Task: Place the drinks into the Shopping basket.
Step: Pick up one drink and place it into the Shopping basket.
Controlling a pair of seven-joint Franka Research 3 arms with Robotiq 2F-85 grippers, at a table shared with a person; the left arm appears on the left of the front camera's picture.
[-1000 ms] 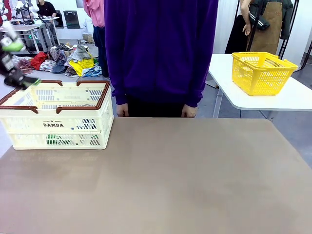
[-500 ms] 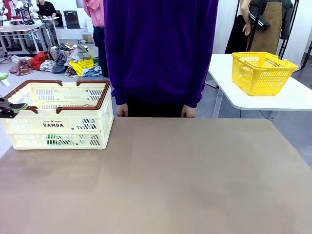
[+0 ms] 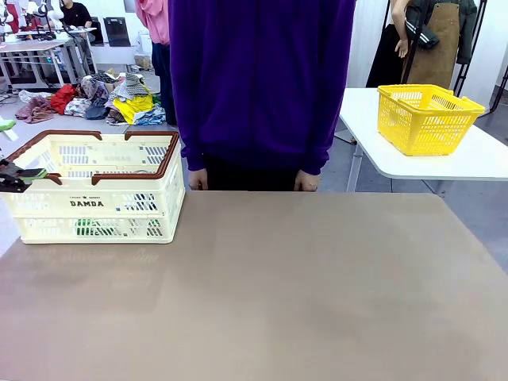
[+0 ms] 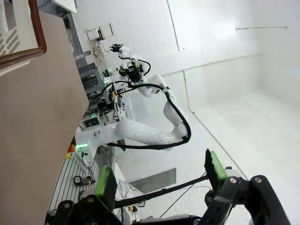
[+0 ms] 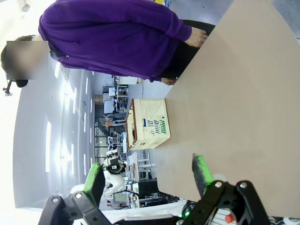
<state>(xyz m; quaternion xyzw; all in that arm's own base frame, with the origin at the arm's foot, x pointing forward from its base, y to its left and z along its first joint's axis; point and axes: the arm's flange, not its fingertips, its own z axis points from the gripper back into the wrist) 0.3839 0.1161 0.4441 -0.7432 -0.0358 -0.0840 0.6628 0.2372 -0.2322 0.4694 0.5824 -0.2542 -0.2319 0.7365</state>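
Table: brown surface (image 3: 302,302) is stretching across the front view, with a person in a purple top (image 3: 262,79) standing at its far edge
Left gripper: left gripper (image 4: 159,180) is sitting at the picture's left edge beside the basket, jaws spread wide, holding nothing
Shopping basket: Shopping basket (image 3: 163,202) is resting on the table's far left corner, cream-white and slotted with a brown rim and "DAMDA" on its side
Drinks: green patches (image 3: 94,228) are showing through the lowest slots, likely the drinks lying inside; I cannot tell how many
Handling: cans are probably light, stiff and smooth, so gripping across the round body at mid-height is looking safest
Right gripper: right gripper (image 5: 147,180) is hovering over bare table, fingers wide apart, carrying nothing
Yellow basket: yellow basket (image 3: 429,119) is standing on a white side table (image 3: 476,163), well apart
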